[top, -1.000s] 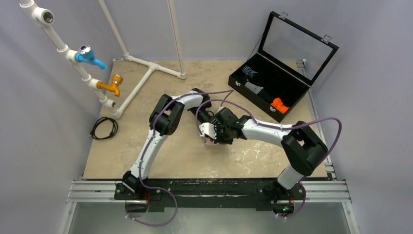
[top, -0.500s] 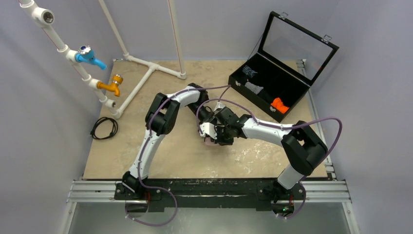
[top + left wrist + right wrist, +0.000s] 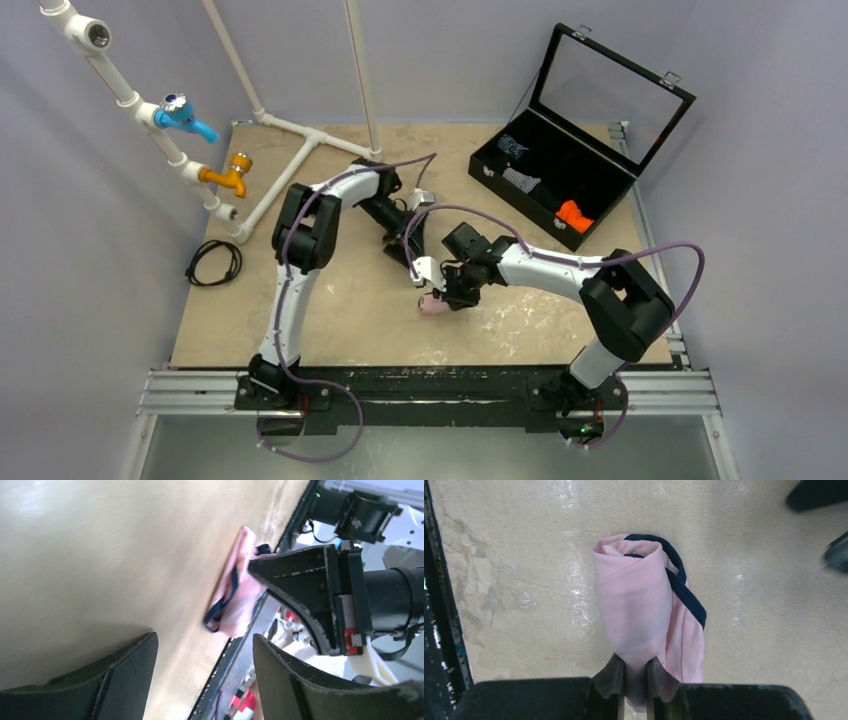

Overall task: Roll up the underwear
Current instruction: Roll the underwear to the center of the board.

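Note:
The underwear (image 3: 644, 610) is a pale pink roll with navy trim, lying on the table. My right gripper (image 3: 635, 667) is shut on the roll's near end, with pink fabric pinched between its fingertips. In the top view the underwear (image 3: 434, 306) sits mid-table under the right gripper (image 3: 447, 297). My left gripper (image 3: 403, 250) stands behind it, apart from the cloth. The left wrist view has the left gripper (image 3: 204, 637) open with nothing between its fingers, and the underwear (image 3: 235, 595) lies ahead of it, against the right gripper's black fingers.
An open black case (image 3: 610, 150) stands at the back right, holding an orange rolled cloth (image 3: 573, 215) and a grey-striped rolled cloth (image 3: 520, 180). White pipes with a blue tap (image 3: 183, 114) and an orange tap (image 3: 230, 176) run along the left. A black cable (image 3: 213, 262) lies at the left edge.
My left gripper has opened, let go of the roll and drawn away toward the back of the table. My right gripper has shifted slightly nearer with the underwear in it.

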Robot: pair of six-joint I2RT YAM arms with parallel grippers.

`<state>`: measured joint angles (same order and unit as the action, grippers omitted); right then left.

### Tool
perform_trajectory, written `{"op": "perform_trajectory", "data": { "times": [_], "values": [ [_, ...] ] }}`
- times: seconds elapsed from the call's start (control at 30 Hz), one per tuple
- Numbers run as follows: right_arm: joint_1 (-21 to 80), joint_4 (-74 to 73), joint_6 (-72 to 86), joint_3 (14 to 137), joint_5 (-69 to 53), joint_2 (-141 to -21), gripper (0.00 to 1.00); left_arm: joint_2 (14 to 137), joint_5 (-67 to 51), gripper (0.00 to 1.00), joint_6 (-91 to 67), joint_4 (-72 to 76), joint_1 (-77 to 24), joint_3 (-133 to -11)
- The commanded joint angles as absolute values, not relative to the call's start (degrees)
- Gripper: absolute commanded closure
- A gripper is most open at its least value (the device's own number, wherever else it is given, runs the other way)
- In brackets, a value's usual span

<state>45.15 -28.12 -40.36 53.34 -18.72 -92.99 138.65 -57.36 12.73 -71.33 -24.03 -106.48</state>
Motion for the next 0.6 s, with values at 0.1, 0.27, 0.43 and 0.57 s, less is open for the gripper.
{"op": "perform_trajectory", "data": {
  "times": [0.1,0.27,0.43,0.57],
  "values": [
    [43.3,-38.1,-38.2,54.4,-24.3,-96.6,1.00,127.5,-52.3,0.35,7.3,-60.5,-15.1,-98.2],
    [40.4,-41.0,-38.8,58.1,-28.0,-100.1,1.00,119.1,-52.7,0.39,7.4,-55.7,-12.3,-88.8],
    [36.7,-46.6,-41.6,65.3,-33.0,-106.9,1.00,109.4,-51.9,0.40,9.9,-48.5,-12.3,-78.2],
    [32.8,-54.6,-46.0,73.7,-37.7,-115.6,1.00,101.8,-50.5,0.40,12.8,-44.1,-13.4,-71.9]
  ]
}}
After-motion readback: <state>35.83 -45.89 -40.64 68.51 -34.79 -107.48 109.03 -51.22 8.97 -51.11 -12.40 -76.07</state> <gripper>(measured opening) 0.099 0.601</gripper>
